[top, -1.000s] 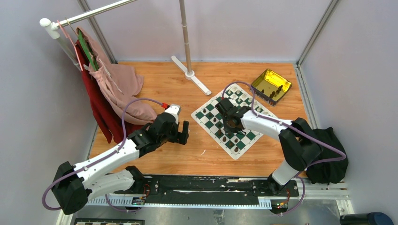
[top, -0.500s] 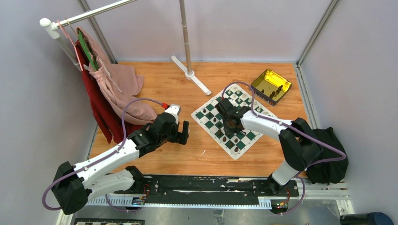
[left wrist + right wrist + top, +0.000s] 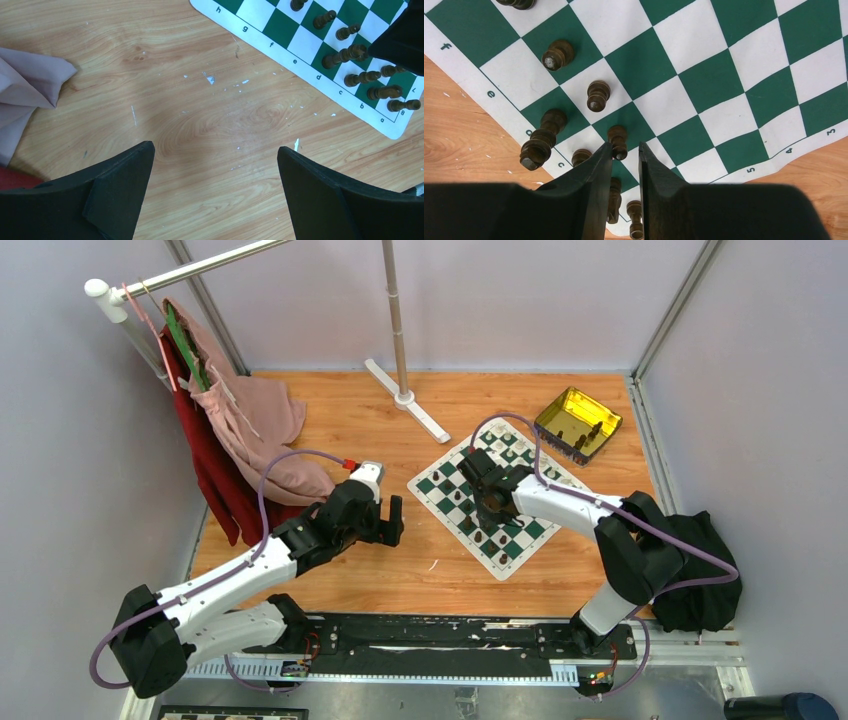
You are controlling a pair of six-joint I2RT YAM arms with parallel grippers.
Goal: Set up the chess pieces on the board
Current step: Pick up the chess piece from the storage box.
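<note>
The green and white board [image 3: 445, 490] lies right of centre on the wooden table. Several dark brown pieces [image 3: 500, 540] stand along its near edge, and other pieces [image 3: 520, 452] along its far edge. My right gripper [image 3: 489, 512] hovers over the near rows. In the right wrist view its jaws [image 3: 625, 146] stand a narrow gap apart around the head of an upright dark pawn [image 3: 618, 137]; the pawn is next to the left finger and clear of the right one. My left gripper [image 3: 392, 520] is wide open and empty over bare wood [image 3: 215, 150], left of the board's corner [image 3: 280, 22].
A gold tin [image 3: 577, 423] holding a few pieces sits beyond the board's far right corner. Pink and red clothes [image 3: 250, 430] hang from a rack at left. A stand pole and its base [image 3: 405, 395] are at the back. A black bag [image 3: 705, 570] lies at right.
</note>
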